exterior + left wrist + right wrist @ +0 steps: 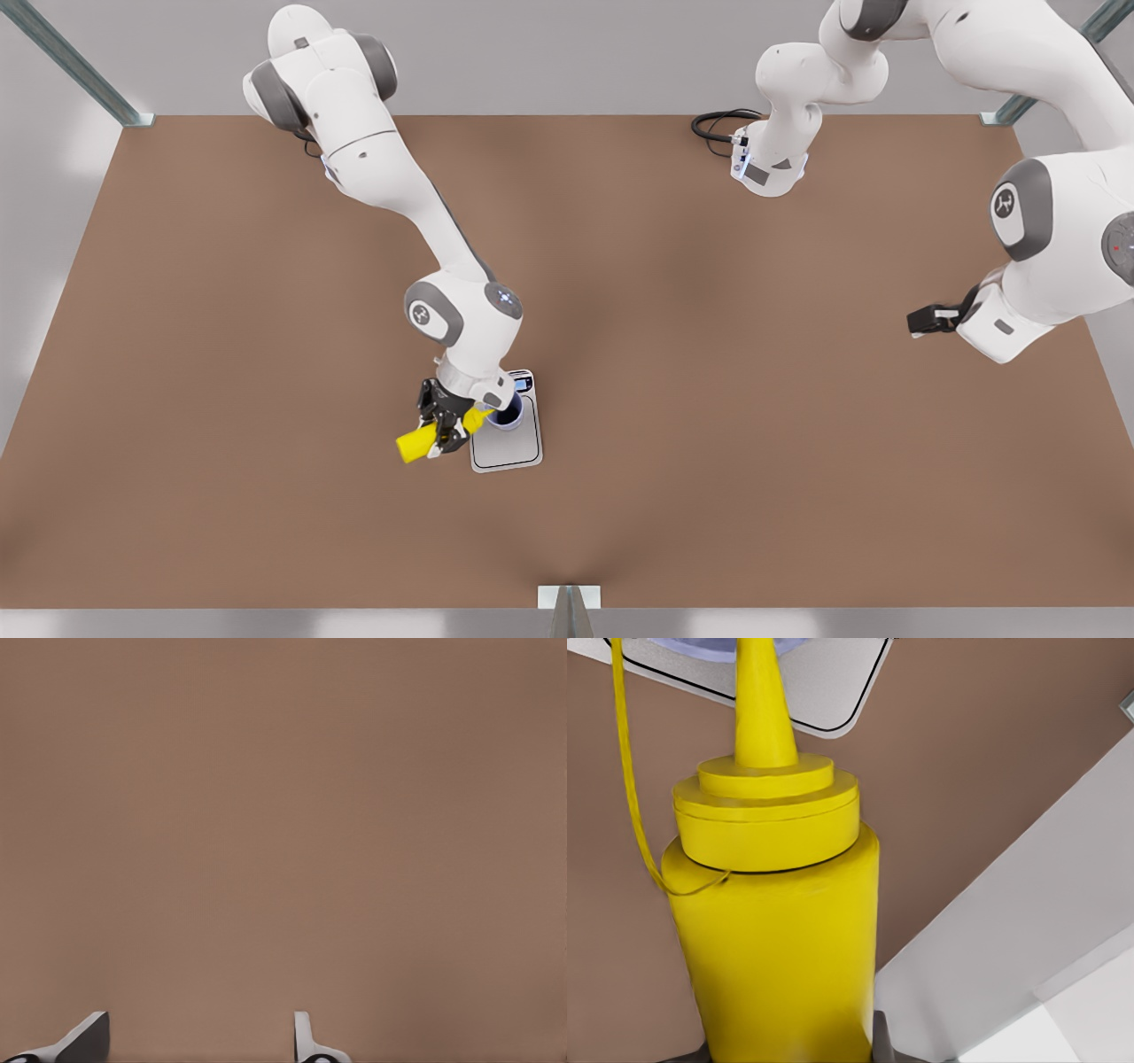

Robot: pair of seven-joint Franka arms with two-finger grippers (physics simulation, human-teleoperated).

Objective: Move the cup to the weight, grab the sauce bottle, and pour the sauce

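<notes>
So the right gripper [446, 424] is clamped around the body of the sauce bottle [423, 438], holding it up over the brown table [709, 399] at the weight's edge on the front view's left. The bottle is tipped way over, nearly lying flat, its long axis running from the fat end on the front view's left to the nozzle aimed at the cup [505, 415]. In the right wrist view the pointed tip reaches right over the cup's rim. The cup sits upright on the weight [509, 439], near the display end. The left gripper [199, 1041] waits well apart, over bare table, fingers [84, 1036] spread with nothing between them.
</notes>
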